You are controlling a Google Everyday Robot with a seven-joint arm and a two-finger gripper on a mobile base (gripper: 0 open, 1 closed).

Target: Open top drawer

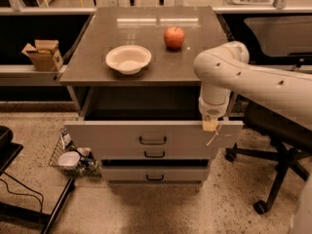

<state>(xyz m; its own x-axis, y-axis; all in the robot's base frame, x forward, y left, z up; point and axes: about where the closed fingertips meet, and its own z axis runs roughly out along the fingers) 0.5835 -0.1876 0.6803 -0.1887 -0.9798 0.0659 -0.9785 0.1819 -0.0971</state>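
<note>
- The white robot arm (253, 82) is one of the biggest things here. It comes in from the right and bends down at the table's front right corner.
- The grey table (195, 67) has an open bay under its top.
- The top drawer (112, 138) is pulled well out toward the camera, with its front sticking out past the two lower drawers (126, 173). It has a black bar handle (152, 141) mid-front and a pale string-like mark (213, 137) near the right end.
- An office chair (278, 130) is on the right, partly behind the arm.
- A cardboard box (43, 54) sits on a shelf to the left.
- A white bowl (128, 59) is on the table.
- A red apple (174, 37) sits behind and to the right of the bowl.
- The gripper (210, 124) is right at the top drawer's upper edge, at the right end. Honestly can't tell if it's clamped on or loose.
</note>
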